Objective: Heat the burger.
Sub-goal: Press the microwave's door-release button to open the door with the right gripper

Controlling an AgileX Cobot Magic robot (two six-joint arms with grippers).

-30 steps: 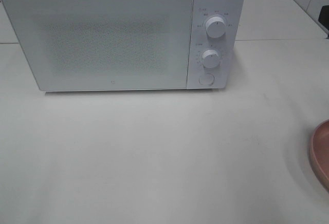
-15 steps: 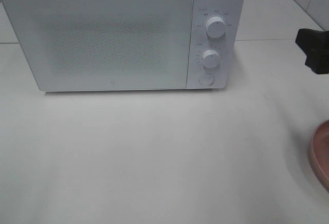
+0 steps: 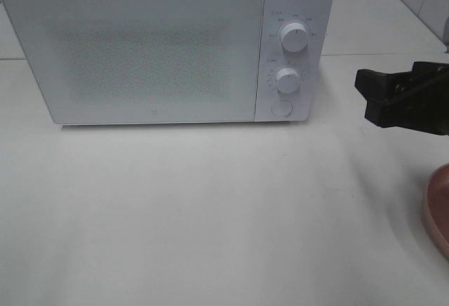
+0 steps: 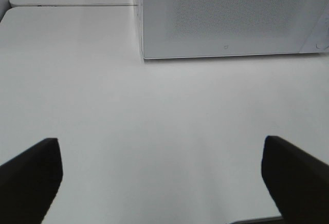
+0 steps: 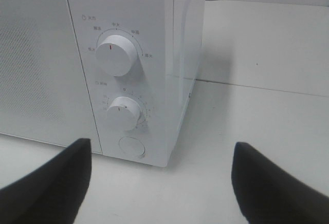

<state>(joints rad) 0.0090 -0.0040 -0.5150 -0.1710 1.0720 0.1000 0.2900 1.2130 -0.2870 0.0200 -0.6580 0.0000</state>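
The burger is out of view in every frame. The white microwave stands at the back of the table with its door shut; it also shows in the left wrist view and the right wrist view. My right gripper is open and empty, in the air to the right of the microwave's control panel, pointing toward it. In the right wrist view the gripper faces the two knobs and the round button. My left gripper is open and empty above bare table in front of the microwave door.
The rim of a round pink plate shows at the right edge of the table. The panel has an upper knob, a lower knob and a button. White table lies in front.
My right gripper has come in from the right edge and moved left toward the microwave's control panel. The microwave and plate have not moved.
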